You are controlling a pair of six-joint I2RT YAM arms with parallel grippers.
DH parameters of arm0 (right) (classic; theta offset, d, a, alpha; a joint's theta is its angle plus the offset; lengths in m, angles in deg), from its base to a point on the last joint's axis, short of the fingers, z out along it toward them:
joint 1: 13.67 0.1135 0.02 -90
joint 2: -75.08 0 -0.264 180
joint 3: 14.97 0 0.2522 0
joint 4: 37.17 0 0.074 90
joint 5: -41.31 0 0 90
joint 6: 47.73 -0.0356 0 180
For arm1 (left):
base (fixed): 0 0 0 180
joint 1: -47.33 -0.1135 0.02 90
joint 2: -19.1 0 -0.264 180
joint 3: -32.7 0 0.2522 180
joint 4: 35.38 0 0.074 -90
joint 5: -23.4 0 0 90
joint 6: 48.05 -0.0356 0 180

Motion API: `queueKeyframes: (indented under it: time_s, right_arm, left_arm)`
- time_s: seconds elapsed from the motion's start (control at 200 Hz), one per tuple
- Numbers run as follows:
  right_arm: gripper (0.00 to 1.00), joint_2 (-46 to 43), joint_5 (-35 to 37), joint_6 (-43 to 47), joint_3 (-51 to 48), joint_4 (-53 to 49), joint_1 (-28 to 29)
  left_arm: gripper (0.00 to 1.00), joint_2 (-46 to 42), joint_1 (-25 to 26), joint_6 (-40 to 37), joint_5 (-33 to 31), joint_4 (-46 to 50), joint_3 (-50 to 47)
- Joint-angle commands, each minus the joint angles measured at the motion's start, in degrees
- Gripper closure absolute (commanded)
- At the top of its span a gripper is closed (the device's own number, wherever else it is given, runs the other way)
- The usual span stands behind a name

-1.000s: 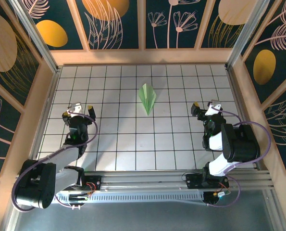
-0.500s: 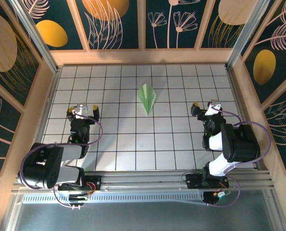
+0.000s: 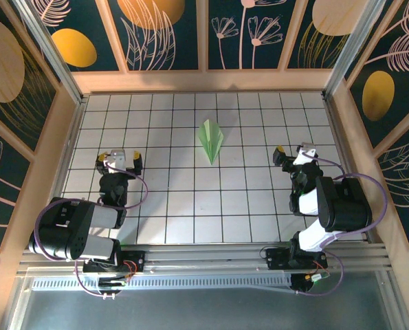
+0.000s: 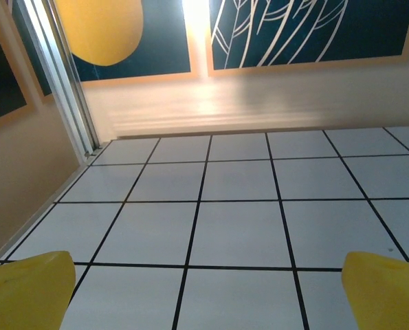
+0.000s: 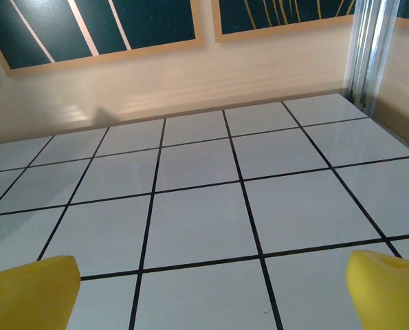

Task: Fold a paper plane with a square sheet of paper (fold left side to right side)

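Got the paper plane (image 3: 210, 140) lying flat on the white tiled table (image 3: 190, 206), a bit past the middle toward the far wall, narrow tip pointing back at the arms, centre crease running along its length. Spotted the left gripper (image 3: 119, 162) sitting over the left side of the grid, jaws spread wide and gripping nothing, well apart from the plane. Same deal with the right gripper (image 3: 293, 152) over on the right side: spread wide, empty, also well clear of the paper. Backed up by the wrist views too: yellow pads (image 4: 27, 292) out at the bottom corners with bare tiles in the gap, and likewise yellow pads (image 5: 29, 287) on the right wrist.
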Motion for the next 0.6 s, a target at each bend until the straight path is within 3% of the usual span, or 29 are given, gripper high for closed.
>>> queueKeyframes:
  time_s: [0.0,0.29,0.46,0.596]
  right_arm:
    - [0.01,-0.1,1.7,-0.5,0.2,0.9,0.4]
    - [0.01,-0.2,1.7,-0.4,0.2,0.9,0.4]
    - [0.01,-0.2,1.6,-0.5,0.2,0.9,0.4]
    - [0.01,-0.2,1.7,-0.4,0.2,0.9,0.4]
  left_arm:
    - [0.01,-0.2,-0.6,-1.1,1.4,-3.9,-0.4]
    - [0.01,0.3,-1.6,0.4,1.2,0.0,2.2]
    - [0.01,2.3,-4.6,4.1,1.6,5.8,6.4]
    - [0.01,5.1,-7.0,6.6,3.5,4.4,6.8]
